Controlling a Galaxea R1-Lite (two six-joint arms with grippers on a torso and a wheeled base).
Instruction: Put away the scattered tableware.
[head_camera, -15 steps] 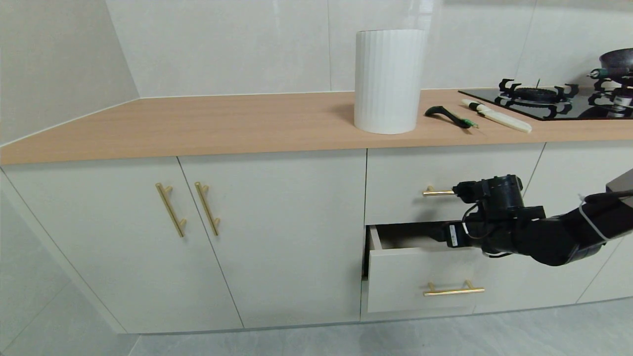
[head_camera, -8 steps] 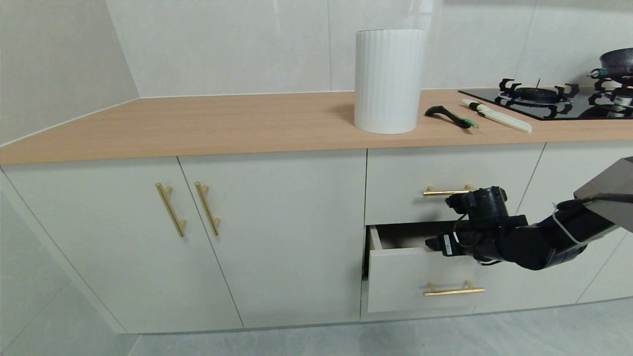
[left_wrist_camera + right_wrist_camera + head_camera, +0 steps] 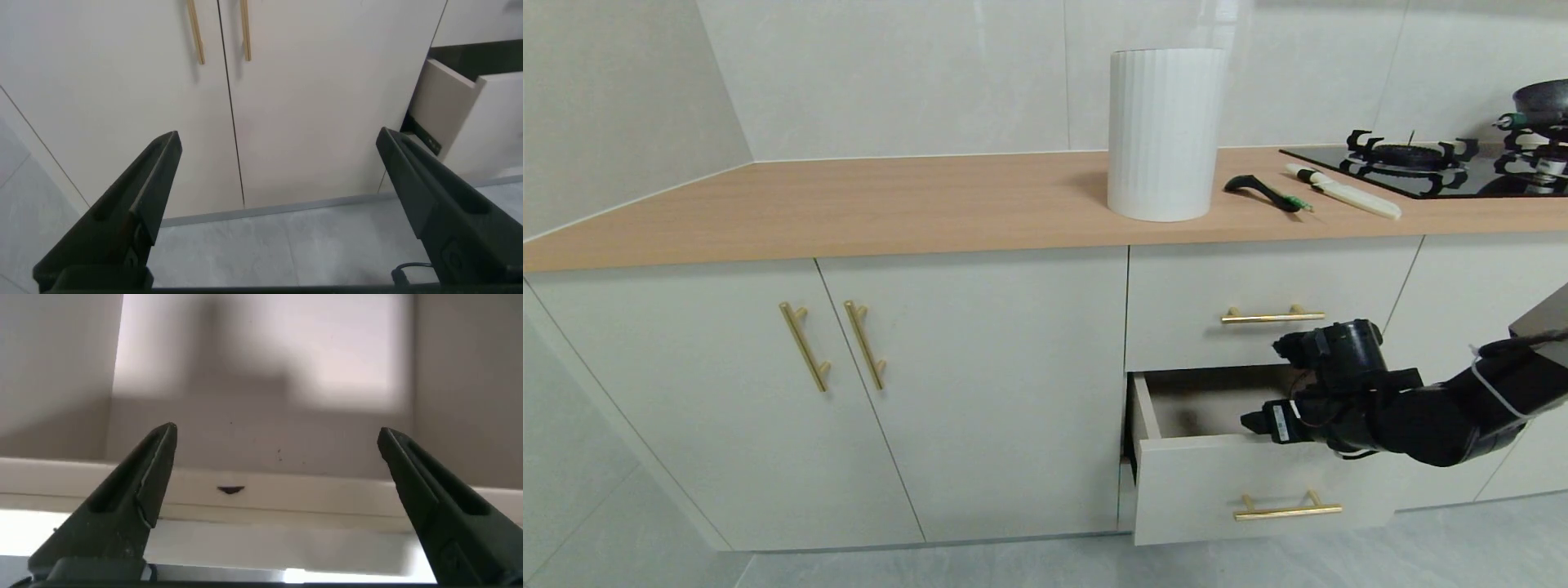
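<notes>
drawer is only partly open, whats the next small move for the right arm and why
Probably pull the drawer a bit farther out. The right gripper reaches over its front edge with fingers open, and only a shallow strip of the inside is exposed. The peeler and knife on the counter are long and would likely need more room.

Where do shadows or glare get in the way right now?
Head view: the drawer has its back in shadow under the upper drawer, its floor lit. Right wrist view: a soft shadow falls across the drawer's inside, beyond the open fingers.
</notes>
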